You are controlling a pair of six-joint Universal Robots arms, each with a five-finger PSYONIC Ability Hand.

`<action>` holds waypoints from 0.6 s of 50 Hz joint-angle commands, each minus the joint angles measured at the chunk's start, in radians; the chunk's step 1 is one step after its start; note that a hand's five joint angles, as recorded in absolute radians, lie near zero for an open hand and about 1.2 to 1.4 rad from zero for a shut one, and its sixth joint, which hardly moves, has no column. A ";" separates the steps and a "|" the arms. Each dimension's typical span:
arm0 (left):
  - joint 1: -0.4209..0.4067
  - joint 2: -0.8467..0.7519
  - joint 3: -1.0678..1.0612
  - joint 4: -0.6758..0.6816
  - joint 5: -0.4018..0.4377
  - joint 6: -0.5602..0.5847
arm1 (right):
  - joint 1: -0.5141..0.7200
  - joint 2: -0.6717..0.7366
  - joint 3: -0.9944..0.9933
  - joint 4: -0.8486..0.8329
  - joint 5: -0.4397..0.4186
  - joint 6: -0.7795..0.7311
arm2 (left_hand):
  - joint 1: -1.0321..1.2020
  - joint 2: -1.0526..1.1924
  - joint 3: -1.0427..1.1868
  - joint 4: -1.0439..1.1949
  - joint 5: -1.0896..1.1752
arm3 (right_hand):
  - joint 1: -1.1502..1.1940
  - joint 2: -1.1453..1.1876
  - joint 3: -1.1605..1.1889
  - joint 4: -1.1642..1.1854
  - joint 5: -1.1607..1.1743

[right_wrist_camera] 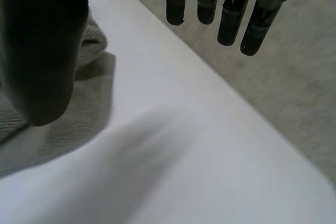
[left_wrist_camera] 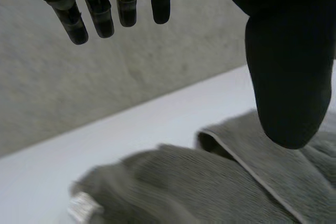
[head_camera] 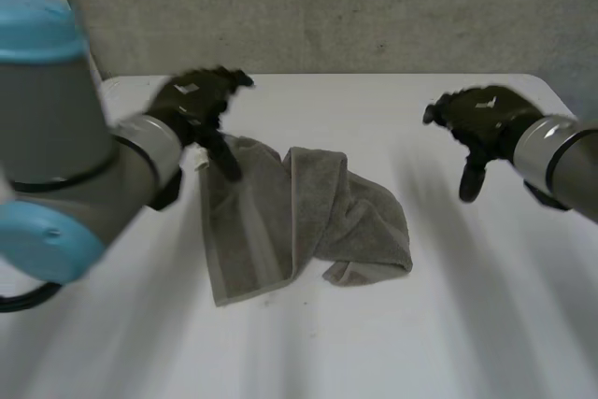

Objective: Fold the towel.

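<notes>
Lying rumpled on white table (head_camera: 467, 306): grey towel (head_camera: 308, 212). Left hand (head_camera: 192, 100) over its far corner, right hand (head_camera: 476, 114) well apart; both w/ fingers spread, empty. Grey wall (head_camera: 327, 7) behind.

white table (head_camera: 486, 306); crumpled grey towel (head_camera: 308, 212) lying near its middle.

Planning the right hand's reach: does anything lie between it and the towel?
Nothing visible does. Just bare table lies between the open right hand and the towel, which is crumpled near the middle.
</notes>
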 commanded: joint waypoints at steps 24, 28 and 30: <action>-0.119 -0.595 0.406 0.021 -0.070 -0.168 | 0.185 0.337 0.162 -0.382 0.046 0.329 | 0.288 0.288 0.288 0.287 0.267 | 0.229 0.216 0.217 0.196 0.215; -0.130 -0.593 0.410 0.021 -0.068 -0.165 | 0.189 0.340 0.147 -0.383 0.090 0.327 | 0.800 0.801 0.800 0.800 0.780 | 1.048 1.035 1.036 1.015 1.033; -0.136 -0.584 0.411 0.022 -0.068 -0.162 | 0.185 0.323 0.145 -0.386 0.096 0.330 | 0.982 0.983 0.982 0.982 0.962 | 1.169 1.156 1.157 1.136 1.155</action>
